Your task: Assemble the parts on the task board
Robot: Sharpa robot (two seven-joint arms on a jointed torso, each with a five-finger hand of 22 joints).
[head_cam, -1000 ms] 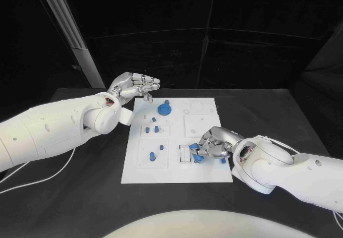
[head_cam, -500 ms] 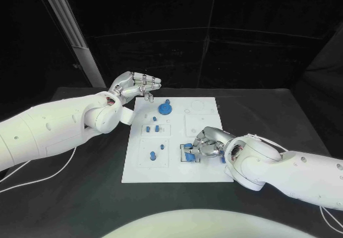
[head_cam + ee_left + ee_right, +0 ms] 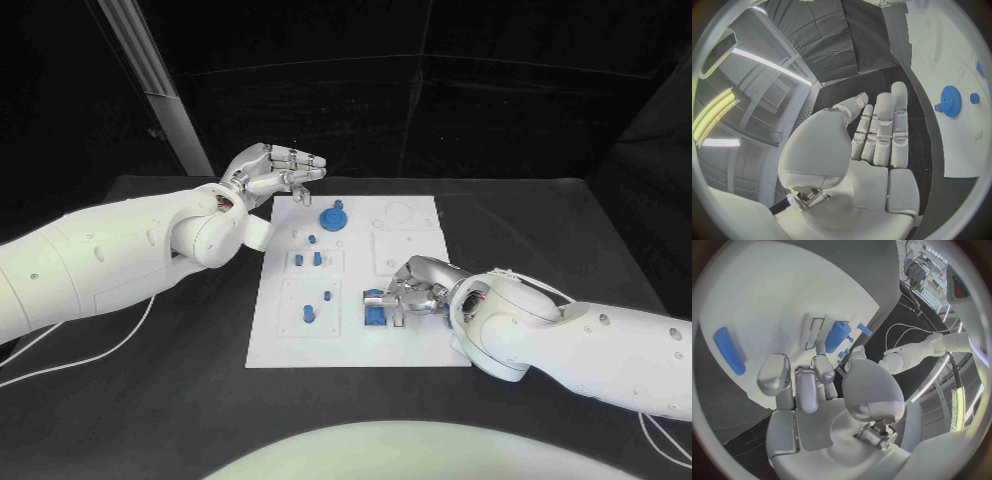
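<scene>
Right hand (image 3: 415, 288) holds nothing, a blue part (image 3: 378, 305) just by its fingertips, low over the board (image 3: 353, 345); left hand (image 3: 274, 172) curled empty (well apart).

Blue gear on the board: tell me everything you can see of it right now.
The blue gear is a round toothed disc, plastic by the look, lying flat near the far edge of the white board, towards the left arm's side. A small blue knob rises from it; the left wrist view shows the teeth round its rim and a small nub at one side. Nothing touches it: the left hand hangs curled off the board's far corner, apart from it, and the right hand works at the near end.
</scene>
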